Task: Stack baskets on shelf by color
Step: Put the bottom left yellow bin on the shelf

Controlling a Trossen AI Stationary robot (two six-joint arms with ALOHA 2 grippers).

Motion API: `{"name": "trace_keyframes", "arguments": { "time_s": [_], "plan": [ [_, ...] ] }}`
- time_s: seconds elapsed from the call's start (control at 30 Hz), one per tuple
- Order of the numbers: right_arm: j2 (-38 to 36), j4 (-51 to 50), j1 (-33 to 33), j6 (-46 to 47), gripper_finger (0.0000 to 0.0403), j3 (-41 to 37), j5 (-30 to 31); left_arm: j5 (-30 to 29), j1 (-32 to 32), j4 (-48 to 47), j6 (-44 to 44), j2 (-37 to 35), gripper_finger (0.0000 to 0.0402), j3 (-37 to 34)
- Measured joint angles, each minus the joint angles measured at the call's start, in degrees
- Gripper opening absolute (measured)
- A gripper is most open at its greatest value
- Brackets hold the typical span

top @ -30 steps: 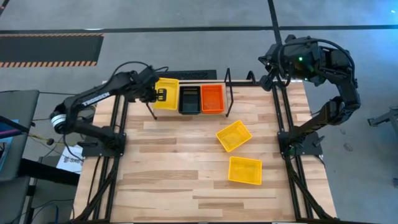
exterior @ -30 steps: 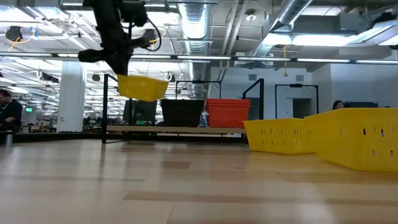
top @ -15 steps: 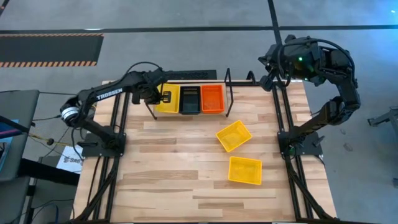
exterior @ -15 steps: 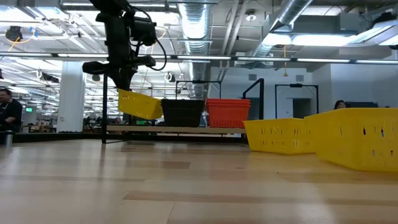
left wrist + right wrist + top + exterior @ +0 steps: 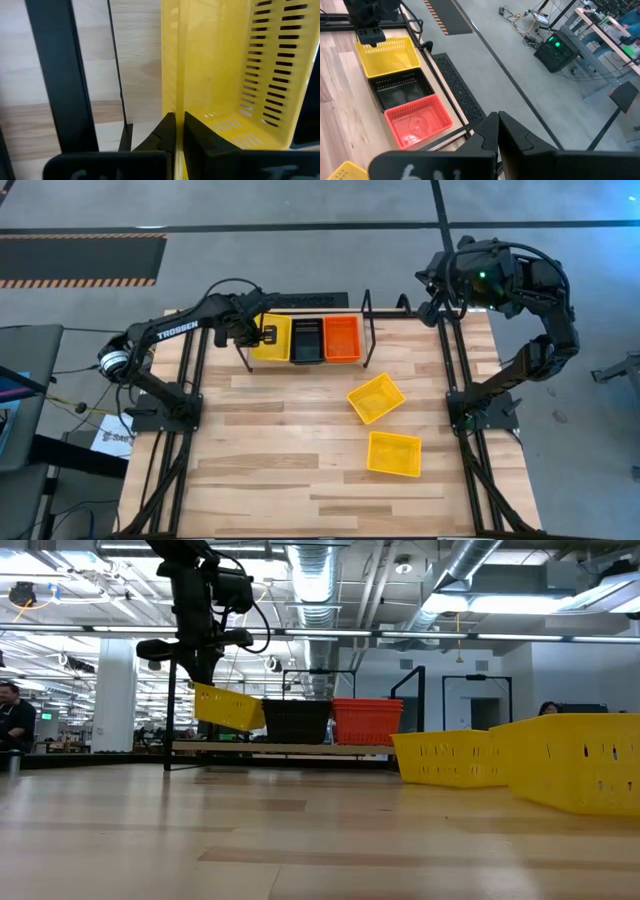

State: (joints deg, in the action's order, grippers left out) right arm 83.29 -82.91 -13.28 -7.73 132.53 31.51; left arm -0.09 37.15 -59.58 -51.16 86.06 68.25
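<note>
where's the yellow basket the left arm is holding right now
In the high view the yellow basket sits at the shelf's left end, beside the black basket, its rim pinched by the left gripper; the low view shows it tilted.

A plank table [image 5: 290,450] stands on a grey concrete floor [image 5: 300,270]. Hazard-striped tape [image 5: 80,280] marks the floor beyond the table's far left corner. A dark ribbed mat [image 5: 452,82] lies on the floor along the far edge. Off the left edge lies a sheet of paper [image 5: 112,438]. A green-lit box [image 5: 555,50] sits amid cables. A person [image 5: 12,720] is seated far back.
</note>
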Motion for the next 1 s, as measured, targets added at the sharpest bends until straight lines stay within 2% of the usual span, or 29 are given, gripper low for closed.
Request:
{"name": "trace_keyframes", "arguments": {
  "time_s": [0.37, 0.6, 1.0],
  "plan": [
    [0.0, -0.02, 0.0, 0.0, 0.0026, 0.0, -0.04, 1.1, 0.09, -0.18, -0.42, 0.09, 0.0, -0.09],
    [0.0, -0.06, 0.0, 0.0, 0.0026, 0.0, -0.09, 0.07, 0.2, -4.51, -0.92, 0.2, 0.0, -0.2],
    [0.0, -0.07, 0.0, 0.07, 0.0026, 0.0, -0.11, 1.39, -0.01, 0.51, 0.2, 0.17, 0.0, -0.15]
  ]
}}
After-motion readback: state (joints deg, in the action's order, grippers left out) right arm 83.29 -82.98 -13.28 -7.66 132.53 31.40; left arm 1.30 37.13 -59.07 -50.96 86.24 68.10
